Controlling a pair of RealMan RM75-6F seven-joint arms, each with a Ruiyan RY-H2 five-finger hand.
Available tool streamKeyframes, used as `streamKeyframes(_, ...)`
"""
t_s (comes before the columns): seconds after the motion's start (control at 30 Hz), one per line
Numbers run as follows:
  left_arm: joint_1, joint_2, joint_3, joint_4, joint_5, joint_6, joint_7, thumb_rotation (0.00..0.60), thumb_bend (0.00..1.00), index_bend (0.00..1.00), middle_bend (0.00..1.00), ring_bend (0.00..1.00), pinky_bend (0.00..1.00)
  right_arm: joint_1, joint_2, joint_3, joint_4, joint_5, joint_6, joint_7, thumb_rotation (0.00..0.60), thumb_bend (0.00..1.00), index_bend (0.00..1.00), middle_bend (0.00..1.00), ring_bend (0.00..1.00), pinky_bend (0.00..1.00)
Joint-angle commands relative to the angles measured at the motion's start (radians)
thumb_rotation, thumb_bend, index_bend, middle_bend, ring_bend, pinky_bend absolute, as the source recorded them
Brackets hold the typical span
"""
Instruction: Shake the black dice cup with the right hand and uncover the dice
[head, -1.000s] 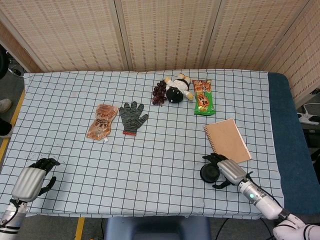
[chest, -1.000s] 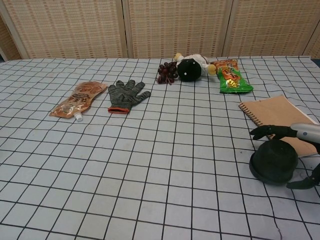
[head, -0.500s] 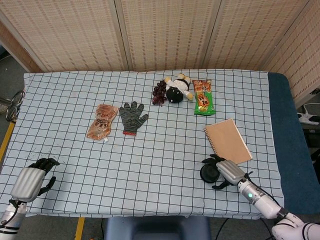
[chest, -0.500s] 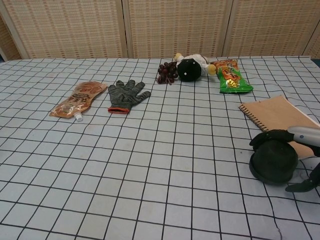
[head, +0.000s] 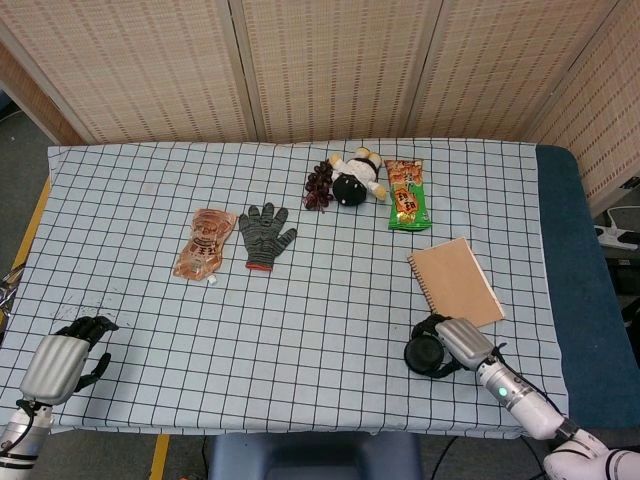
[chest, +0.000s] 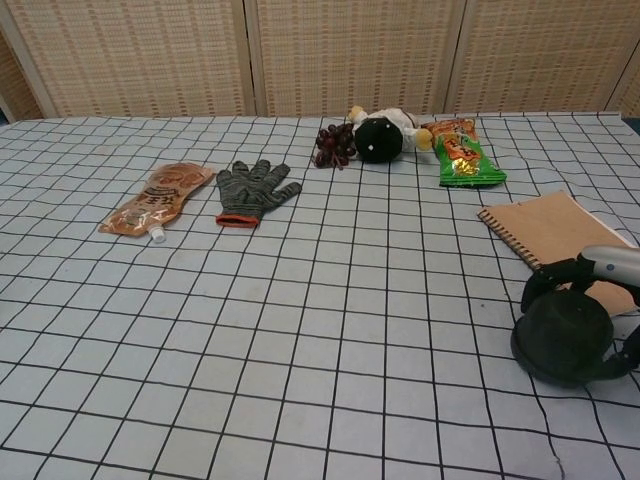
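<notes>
At the lower right of the frame, the right hand (head: 458, 342) wraps its fingers around the round black dice cup (chest: 563, 337), which sits mouth-down on the checked-cloth tabletop (head: 320, 320), probably gripped for shaking. The left hand (head: 62, 362) rests lower left, fingers loosely apart, holding nothing.

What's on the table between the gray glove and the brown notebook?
Nothing: in the head view, only bare checkered cloth lies between the gray glove and the brown notebook.
</notes>
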Motion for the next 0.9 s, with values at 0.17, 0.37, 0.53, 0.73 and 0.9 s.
streamKeyframes(0.17,-0.001,-0.002,-0.001,0.002,-0.002,-0.004,0.004,0.6,0.42,0.32,0.27,0.27,0.53,-0.01,-0.001,0.006,0.005,0.012,0.014,-0.022,0.6,0.12,0.44,0.4,0.25,0.37)
streamKeyframes(0.37,-0.001,-0.001,0.0,0.0,-0.001,-0.004,0.002,0.6,0.42,0.32,0.27,0.27,0.53,-0.015,-0.002,0.008,0.002,0.013,0.024,-0.026,0.6,0.12,0.45,0.41,0.26,0.38)
streamKeyframes(0.53,-0.001,-0.001,-0.001,-0.001,-0.002,-0.005,0.0,0.6,0.42,0.32,0.27,0.27,0.53,-0.028,-0.008,0.014,0.005,-0.005,0.073,-0.021,0.6,0.13,0.5,0.45,0.3,0.41)
streamKeyframes(0.73,-0.001,-0.001,-0.001,-0.001,-0.004,-0.007,0.001,0.6,0.42,0.32,0.27,0.28,0.53,-0.043,-0.025,0.031,0.02,-0.072,0.197,0.087,0.6,0.14,0.52,0.46,0.31,0.42)
streamKeyframes(0.9,-0.002,-0.002,0.0,0.0,-0.005,-0.011,0.004,0.6,0.42,0.32,0.27,0.28,0.53,-0.065,-0.059,0.064,0.077,-0.165,0.408,0.228,0.6,0.14,0.52,0.46,0.31,0.42)
